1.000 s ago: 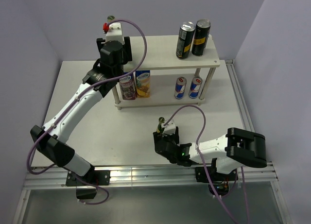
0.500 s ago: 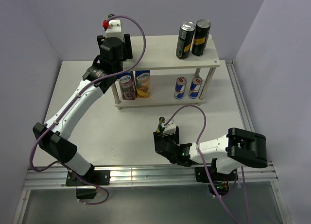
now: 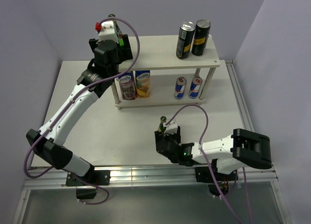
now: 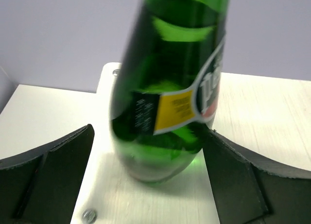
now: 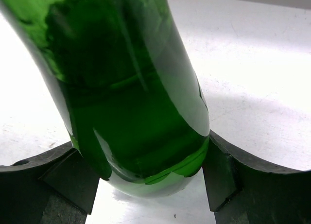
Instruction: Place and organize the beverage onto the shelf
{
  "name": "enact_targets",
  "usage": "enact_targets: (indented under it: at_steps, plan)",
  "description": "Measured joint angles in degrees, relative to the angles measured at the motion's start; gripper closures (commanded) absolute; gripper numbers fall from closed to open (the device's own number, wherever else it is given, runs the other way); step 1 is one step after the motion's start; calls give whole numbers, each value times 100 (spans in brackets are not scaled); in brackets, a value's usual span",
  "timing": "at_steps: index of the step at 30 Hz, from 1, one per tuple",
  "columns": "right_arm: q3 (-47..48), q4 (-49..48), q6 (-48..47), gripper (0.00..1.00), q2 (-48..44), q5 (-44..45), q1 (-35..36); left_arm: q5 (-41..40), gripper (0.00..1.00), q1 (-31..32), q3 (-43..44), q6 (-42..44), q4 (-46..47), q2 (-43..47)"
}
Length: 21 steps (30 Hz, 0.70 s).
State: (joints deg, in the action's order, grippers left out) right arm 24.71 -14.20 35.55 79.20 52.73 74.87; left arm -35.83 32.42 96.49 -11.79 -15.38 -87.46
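At upper left the left gripper (image 4: 149,136) is gaping wide around a yellow-labelled green glass bottle (image 4: 170,88) standing on the left corner of the cream wood-grain shelf (image 3: 160,63), which is also carrying two black cans (image 3: 193,38) at top right and two blue-and-silver cans (image 3: 188,87), a purple can (image 3: 127,86) and a yellow carton (image 3: 143,83) below. At lower centre the right gripper (image 5: 141,151) is pinching a second green bottle (image 5: 131,88) upright over the smooth white table (image 3: 97,122), lilac walls (image 3: 146,10) enclosing it.
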Motion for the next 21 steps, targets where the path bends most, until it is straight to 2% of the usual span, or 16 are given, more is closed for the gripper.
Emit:
enact_targets:
  at_steps: [4, 9, 12, 16, 21]
  plan:
    - [52, 289, -7, 100, -334, 13, 9, 44, 1, 20, -173, -179, -170, 393]
    - [573, 1233, -55, 100, -1108, 85, 151, 55, 1, 133, -404, -498, -656, 1106]
    - [1250, 1668, -306, 100, -1565, 232, 343, 85, 1, 205, -560, -658, -949, 1604]
    - [2232, 1757, -826, 100, -1908, 358, 527, 181, 1, 223, -737, -726, -1213, 2190]
    - [3486, 1687, -1871, 100, -1746, 391, 470, 212, 1, 223, -1088, -656, -1294, 2730]
